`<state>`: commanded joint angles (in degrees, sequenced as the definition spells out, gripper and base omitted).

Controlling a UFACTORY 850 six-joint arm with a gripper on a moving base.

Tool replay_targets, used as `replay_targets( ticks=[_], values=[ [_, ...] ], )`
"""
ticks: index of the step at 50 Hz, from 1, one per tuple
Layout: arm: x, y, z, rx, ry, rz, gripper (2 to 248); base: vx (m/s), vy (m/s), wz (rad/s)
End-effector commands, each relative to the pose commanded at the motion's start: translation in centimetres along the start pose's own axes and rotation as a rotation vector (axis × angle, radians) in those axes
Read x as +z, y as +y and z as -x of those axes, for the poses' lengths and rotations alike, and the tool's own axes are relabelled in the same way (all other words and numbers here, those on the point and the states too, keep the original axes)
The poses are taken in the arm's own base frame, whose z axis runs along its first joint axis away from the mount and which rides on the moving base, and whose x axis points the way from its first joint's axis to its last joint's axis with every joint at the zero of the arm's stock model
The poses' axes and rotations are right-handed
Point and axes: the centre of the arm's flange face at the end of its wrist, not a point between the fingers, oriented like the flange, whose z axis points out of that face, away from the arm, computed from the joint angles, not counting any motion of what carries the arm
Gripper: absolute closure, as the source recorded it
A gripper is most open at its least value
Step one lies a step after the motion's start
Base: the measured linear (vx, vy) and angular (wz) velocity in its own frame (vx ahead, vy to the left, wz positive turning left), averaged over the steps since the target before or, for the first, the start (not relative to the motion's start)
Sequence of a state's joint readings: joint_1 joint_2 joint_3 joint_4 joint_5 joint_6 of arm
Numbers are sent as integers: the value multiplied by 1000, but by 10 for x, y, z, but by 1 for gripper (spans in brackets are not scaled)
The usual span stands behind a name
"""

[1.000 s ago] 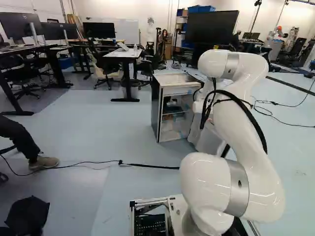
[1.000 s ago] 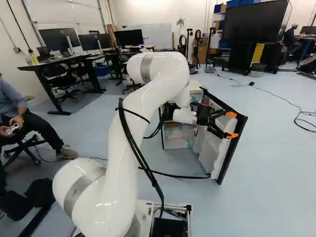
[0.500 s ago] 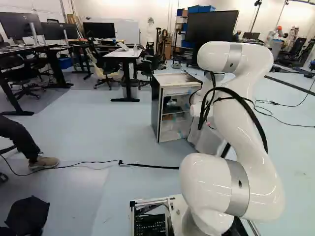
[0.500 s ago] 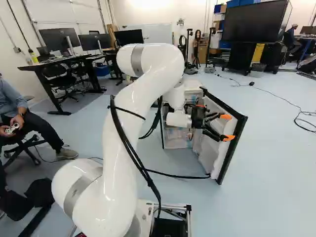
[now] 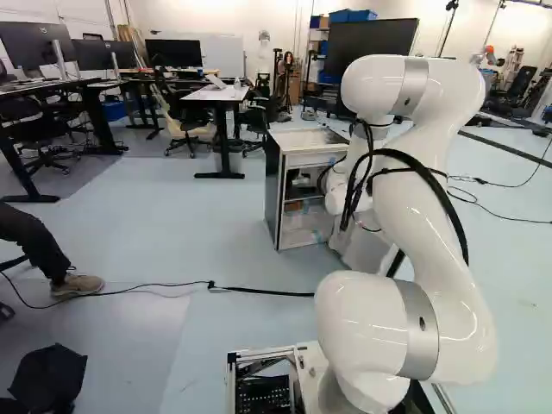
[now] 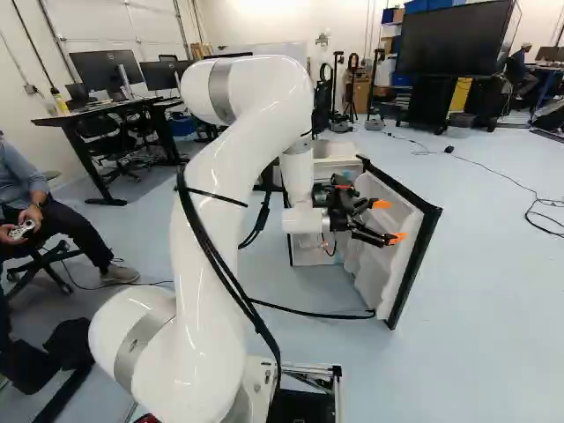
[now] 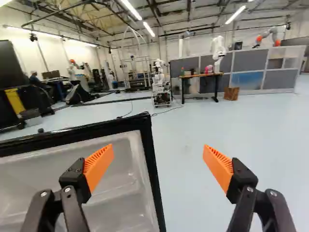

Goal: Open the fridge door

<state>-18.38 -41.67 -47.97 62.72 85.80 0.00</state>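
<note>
Just beyond the gripper stands the open fridge door, apparently untouched. Its two fingers are spread wide.

"Its" refers to the gripper.

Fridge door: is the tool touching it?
Cannot tell. In the wrist view, one finger of the open tool overlaps the door, but neither contact nor a gap shows plainly.

Fridge door Is Standing Wide Open

The small fridge is sitting upright near the centre of the left base view, showing a pale top, dark side and shelved interior. Its door is standing upright, right of centre in the right base view, displaying a white moulded lining edged in black.
</note>
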Motion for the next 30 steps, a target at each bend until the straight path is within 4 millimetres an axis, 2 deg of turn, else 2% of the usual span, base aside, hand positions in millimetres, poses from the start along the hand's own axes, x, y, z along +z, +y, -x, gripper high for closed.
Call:
replay_targets(
  ticks=[30],
  values=[
    [-67,17,-11,-88,-51,-325,3,0,0,0]
  ],
)
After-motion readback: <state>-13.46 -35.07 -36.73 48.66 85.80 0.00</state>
